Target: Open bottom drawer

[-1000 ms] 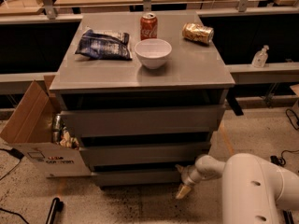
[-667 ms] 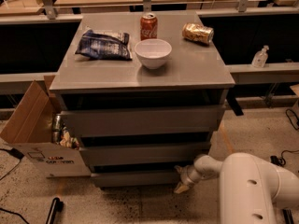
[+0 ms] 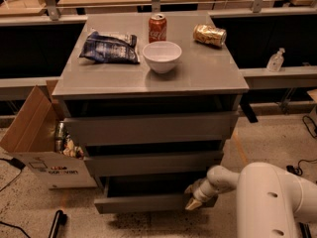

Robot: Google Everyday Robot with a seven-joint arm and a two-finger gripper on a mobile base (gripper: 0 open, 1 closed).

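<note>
The grey cabinet [image 3: 148, 83] has three handleless drawer fronts. The bottom drawer [image 3: 143, 202] is the lowest and narrowest one, and it stands pulled out a little, with a dark gap above its front panel. My gripper [image 3: 194, 200] is at the right end of that drawer front, close to the floor, on the end of my white arm [image 3: 270, 202] coming in from the lower right. It touches or nearly touches the panel's right edge.
On the cabinet top stand a white bowl [image 3: 162, 56], a red soda can [image 3: 157, 28], a gold can on its side [image 3: 209, 34] and a blue chip bag [image 3: 109, 47]. An open cardboard box [image 3: 37, 143] with cans stands at the left. Cables lie on the floor.
The bottom drawer has slid out a little further toward me, and my gripper has moved with its right end.
</note>
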